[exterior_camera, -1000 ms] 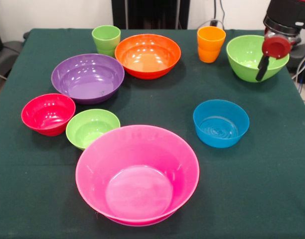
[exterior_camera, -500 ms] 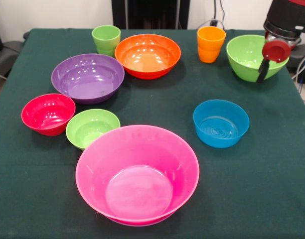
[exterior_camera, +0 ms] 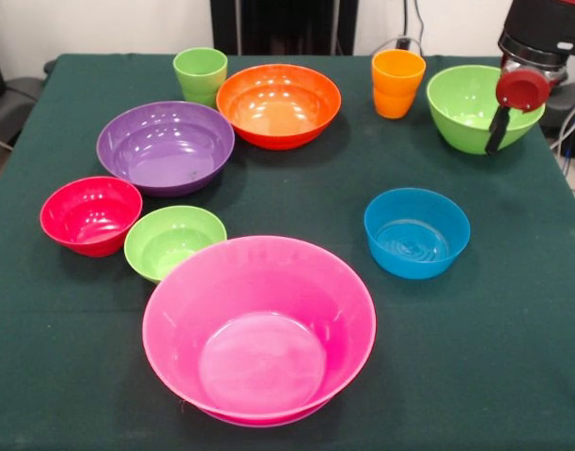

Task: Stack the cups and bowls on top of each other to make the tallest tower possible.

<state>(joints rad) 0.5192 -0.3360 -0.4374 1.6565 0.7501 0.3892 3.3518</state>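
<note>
Hovering end effector [exterior_camera: 495, 141] beside large lime green bowl [exterior_camera: 466, 105], finger state unclear, bowls unstacked

Open cloth is seen around the blue bowl [exterior_camera: 416, 232] on every side — left of it, passage is narrowed by the pink bowl [exterior_camera: 258, 329] and purple bowl [exterior_camera: 165, 147].
</note>
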